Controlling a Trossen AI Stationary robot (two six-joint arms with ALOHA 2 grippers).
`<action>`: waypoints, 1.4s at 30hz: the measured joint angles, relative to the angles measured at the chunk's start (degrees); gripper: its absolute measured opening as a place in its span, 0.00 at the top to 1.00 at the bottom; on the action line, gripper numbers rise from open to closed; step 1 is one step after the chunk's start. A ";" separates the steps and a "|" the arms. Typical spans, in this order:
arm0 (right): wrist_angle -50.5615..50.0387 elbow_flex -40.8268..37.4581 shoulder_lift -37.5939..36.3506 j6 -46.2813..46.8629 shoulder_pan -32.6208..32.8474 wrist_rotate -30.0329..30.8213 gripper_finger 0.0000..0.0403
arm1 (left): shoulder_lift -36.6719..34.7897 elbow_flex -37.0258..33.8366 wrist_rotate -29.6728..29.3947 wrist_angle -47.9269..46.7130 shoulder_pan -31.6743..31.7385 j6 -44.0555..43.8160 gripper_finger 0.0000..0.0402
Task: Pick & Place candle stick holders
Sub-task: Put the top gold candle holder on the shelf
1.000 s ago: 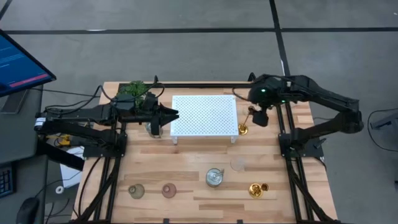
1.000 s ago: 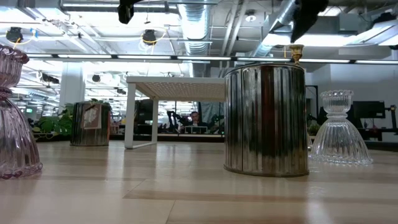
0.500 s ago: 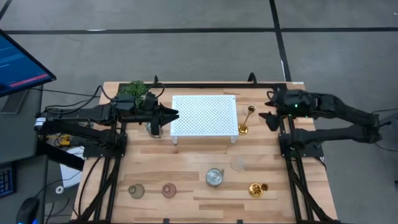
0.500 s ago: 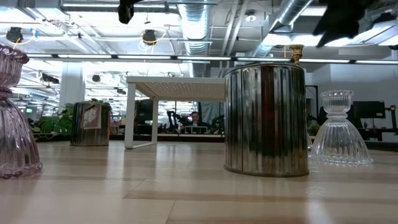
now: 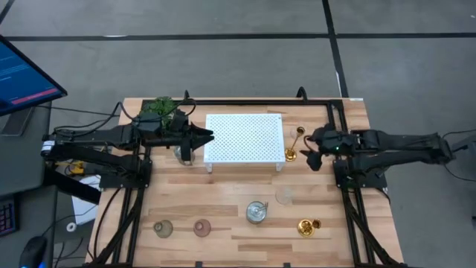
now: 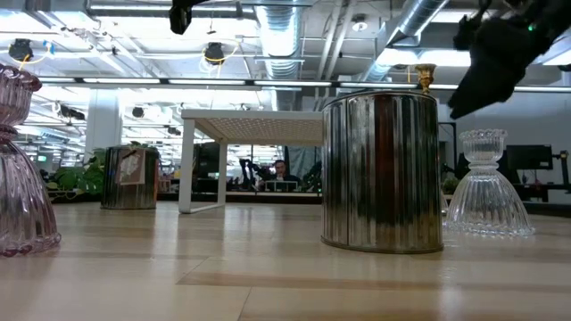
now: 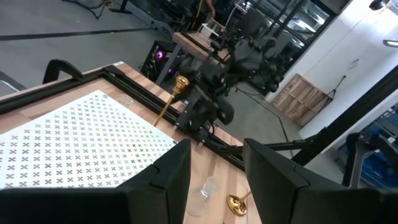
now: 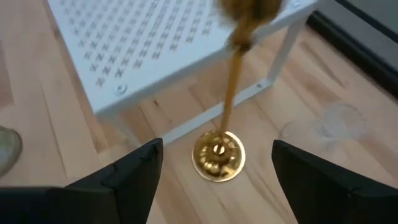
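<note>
The right gripper (image 5: 311, 156) hangs with fingers (image 8: 130, 171) spread and empty, just beside the tall gold holder (image 5: 293, 146) — that holder stands upright on the table (image 5: 223, 193) at the right edge of the white stand (image 5: 244, 138), its base (image 8: 218, 155) between the fingers in the wrist view but untouched. The left gripper (image 5: 210, 137) waits at the stand's left edge, fingers (image 7: 165, 180) apart, above a silvery cup (image 5: 184, 154). Nearer the front edge sit a second silvery cup (image 5: 256, 212), a clear glass holder (image 5: 284, 196), a small gold holder (image 5: 308, 226), a pinkish one (image 5: 201, 227) and a greenish one (image 5: 163, 228).
</note>
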 joint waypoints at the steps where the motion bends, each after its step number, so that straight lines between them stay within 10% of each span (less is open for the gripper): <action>1: 0.58 -0.58 -0.04 -0.32 0.37 0.30 0.28 | 0.00 0.00 -0.01 0.02 -0.01 0.00 0.64; 27: 20.69 -8.42 1.52 -6.25 -1.40 5.31 0.32 | 0.02 0.00 -0.39 1.13 0.00 -0.02 0.64; 42: 22.20 -8.42 1.81 -11.04 -2.58 2.21 0.92 | 0.00 0.00 -0.39 1.40 -0.02 -0.02 0.64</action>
